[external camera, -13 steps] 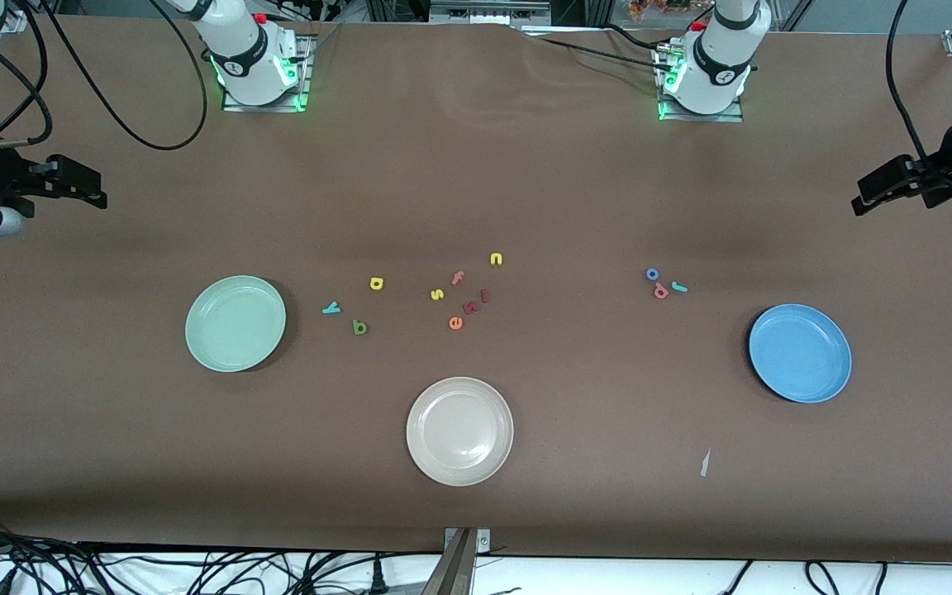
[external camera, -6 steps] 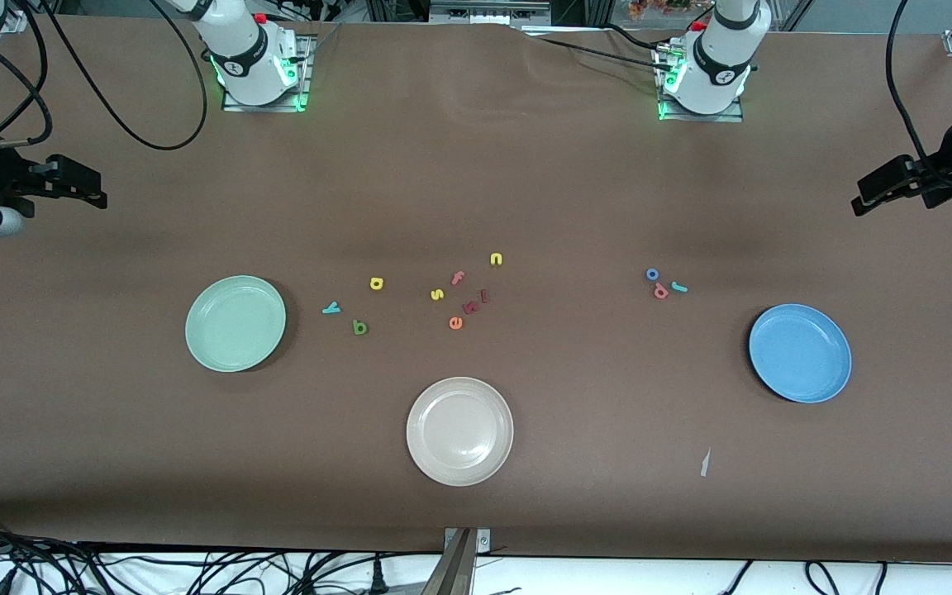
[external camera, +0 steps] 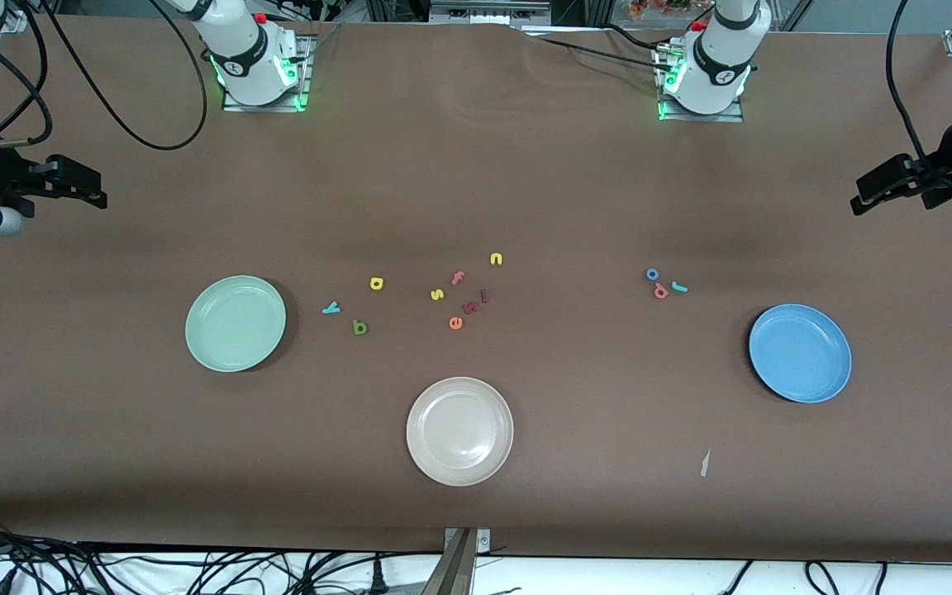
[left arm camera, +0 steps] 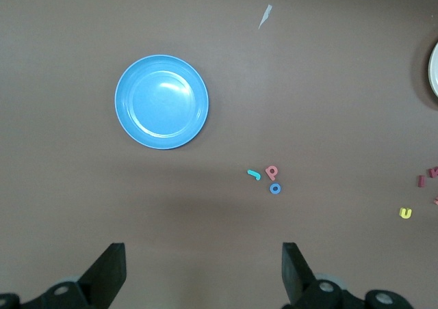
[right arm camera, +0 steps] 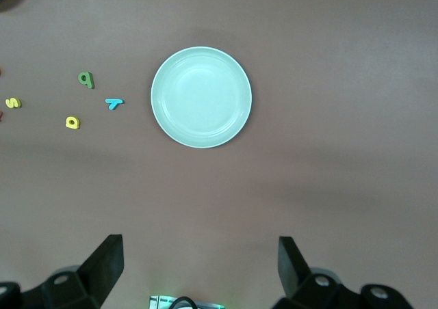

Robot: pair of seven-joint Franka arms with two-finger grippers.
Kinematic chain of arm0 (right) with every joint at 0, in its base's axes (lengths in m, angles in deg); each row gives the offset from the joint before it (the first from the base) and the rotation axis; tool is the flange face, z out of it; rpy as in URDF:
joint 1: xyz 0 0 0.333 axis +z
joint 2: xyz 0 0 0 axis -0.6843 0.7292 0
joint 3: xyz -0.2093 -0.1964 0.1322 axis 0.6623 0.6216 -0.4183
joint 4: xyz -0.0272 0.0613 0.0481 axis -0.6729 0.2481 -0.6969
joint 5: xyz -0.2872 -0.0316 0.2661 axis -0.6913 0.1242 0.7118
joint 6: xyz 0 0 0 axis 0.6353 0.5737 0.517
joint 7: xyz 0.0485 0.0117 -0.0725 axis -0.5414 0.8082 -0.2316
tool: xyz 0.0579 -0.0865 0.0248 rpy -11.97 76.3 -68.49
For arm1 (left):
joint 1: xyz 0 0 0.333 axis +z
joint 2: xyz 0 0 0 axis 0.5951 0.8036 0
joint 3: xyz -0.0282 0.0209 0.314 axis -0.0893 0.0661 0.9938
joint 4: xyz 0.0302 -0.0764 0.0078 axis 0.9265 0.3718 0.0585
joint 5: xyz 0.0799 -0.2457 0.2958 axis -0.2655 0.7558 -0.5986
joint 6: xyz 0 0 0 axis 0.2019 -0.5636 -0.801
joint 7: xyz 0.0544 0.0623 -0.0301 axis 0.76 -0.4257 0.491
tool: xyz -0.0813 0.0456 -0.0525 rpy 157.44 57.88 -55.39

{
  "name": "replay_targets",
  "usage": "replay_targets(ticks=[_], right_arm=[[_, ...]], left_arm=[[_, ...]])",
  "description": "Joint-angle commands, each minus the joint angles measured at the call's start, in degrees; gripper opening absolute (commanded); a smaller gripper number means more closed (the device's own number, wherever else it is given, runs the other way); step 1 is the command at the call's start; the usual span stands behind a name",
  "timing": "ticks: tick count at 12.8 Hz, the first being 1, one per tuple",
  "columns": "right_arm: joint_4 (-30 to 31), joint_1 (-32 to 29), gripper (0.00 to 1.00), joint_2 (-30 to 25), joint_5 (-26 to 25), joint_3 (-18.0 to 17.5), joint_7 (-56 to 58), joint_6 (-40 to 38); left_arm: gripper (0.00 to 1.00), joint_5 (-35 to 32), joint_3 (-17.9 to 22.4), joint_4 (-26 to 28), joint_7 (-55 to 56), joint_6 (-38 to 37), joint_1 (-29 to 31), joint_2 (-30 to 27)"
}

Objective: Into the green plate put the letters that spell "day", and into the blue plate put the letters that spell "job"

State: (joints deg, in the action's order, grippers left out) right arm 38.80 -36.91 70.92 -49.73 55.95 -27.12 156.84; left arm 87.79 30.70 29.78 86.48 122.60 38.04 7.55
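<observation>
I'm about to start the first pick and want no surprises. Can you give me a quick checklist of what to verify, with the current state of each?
1. Round pale mint-green plate bare and ready for d, a, y: ok.
2. Round sky-blue plate bare and ready for j, o, b: ok.
3. Dark green foam d, yellow foam a and teal foam y apart from one another, beside the green plate: ok.
4. Teal foam j, blue ring-shaped foam o and coral-red foam b spaced for a clean pinch: not ok, tightly clustered.
5. Left tool open, holding nothing: ok.
6. Right tool open, holding nothing: ok.
</observation>
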Motion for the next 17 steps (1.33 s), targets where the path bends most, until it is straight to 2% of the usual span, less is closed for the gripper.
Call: replay_targets(ticks=[1, 5, 17], right_arm=[[-0.73, -0.03, 1.0, -0.2, 0.98, 0.22, 0.65, -0.95], [-0.65, -0.03, 1.0, -0.11, 0.98, 0.22, 0.65, -0.86], [-0.73, -0.03, 1.0, -0.11, 0.98, 0.22, 0.65, -0.86]], left_arm=[[1.0, -0.54, -0.24, -0.22, -1.94, 0.11, 0.24, -0.38], [1.0, -0.45, -0.16, -1.62, -1.77, 0.02, 0.16, 0.15], [1.0, -0.45, -0.07, -1.36, -1.86, 0.11, 0.07, 0.15]])
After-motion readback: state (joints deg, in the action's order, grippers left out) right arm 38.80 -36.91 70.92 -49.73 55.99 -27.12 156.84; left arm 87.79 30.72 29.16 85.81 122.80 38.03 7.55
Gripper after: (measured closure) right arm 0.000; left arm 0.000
